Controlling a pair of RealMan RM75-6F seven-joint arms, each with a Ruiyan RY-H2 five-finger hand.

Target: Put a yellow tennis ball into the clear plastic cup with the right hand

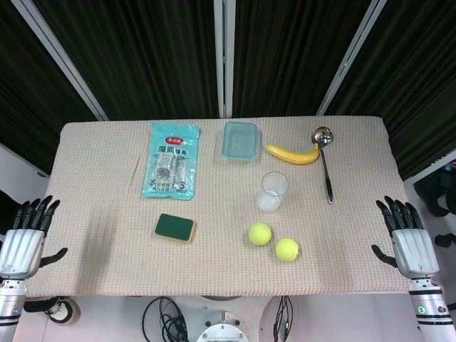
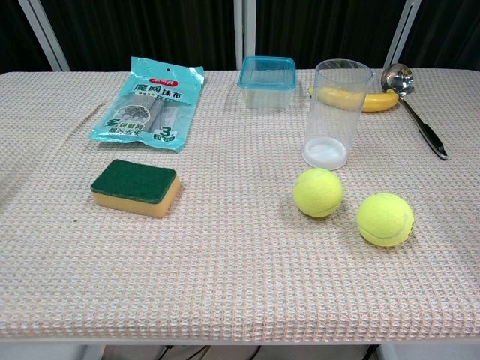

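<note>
Tennis balls [image 2: 318, 193] [image 2: 385, 219] side by side on the surface [image 1: 100, 206] just near of the upright clear cup [image 2: 336, 112] (empty), right hand [image 1: 406, 235] and left hand [image 1: 25, 235] off the side edges, fingers spread, holding nothing.

**Materials and finishes on the desk**

We see the desk [image 2: 225, 285] covered in a beige waffle-weave cloth, matt and rough. The two tennis balls [image 2: 318, 193] [image 2: 385, 219] look fuzzy and felt-like. The cup [image 2: 337, 112] is clear, smooth plastic; the small container [image 2: 266, 81] is translucent bluish plastic. The packet [image 2: 148, 101] is glossy, crinkled film. The sponge [image 2: 135, 186] pairs a coarse green scouring face with porous yellow foam. The ladle [image 2: 414, 105] is polished, shiny metal. The banana [image 2: 360, 98] has smooth, matt skin. Both hands [image 1: 21, 239] [image 1: 410, 239] show silver-grey shells with black fingers.
</note>
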